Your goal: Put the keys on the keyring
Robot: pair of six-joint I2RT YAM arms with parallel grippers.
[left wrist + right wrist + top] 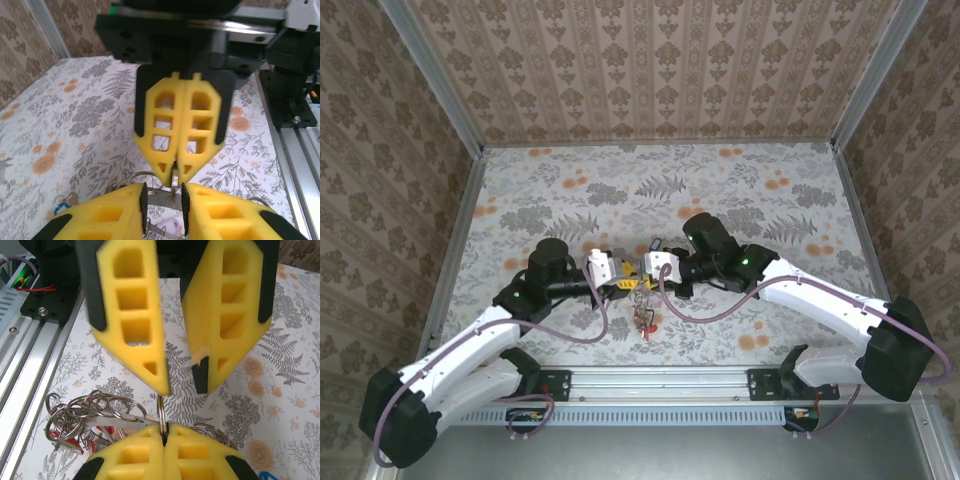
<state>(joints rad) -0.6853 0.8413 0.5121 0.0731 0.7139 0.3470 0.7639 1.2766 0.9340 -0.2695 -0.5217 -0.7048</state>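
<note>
My two grippers meet tip to tip over the middle of the table. The right gripper [164, 437] is shut on the keyring [161, 412], a thin metal ring standing edge-on. A flat metal key blade [125, 421] runs from that ring to a bunch of rings and red-headed keys [82, 417] [645, 322], which hangs below the grippers. The left gripper [182, 387] faces it with jaws apart. In the left wrist view the grey key blade [162, 199] lies between the left gripper [163, 192] pads, under the shut right gripper [175, 172].
An aluminium rail [660, 380] runs along the near table edge, close beside the bunch [30, 365]. A small blue tag [60, 207] lies on the flowered cloth. Patterned walls enclose the table on three sides.
</note>
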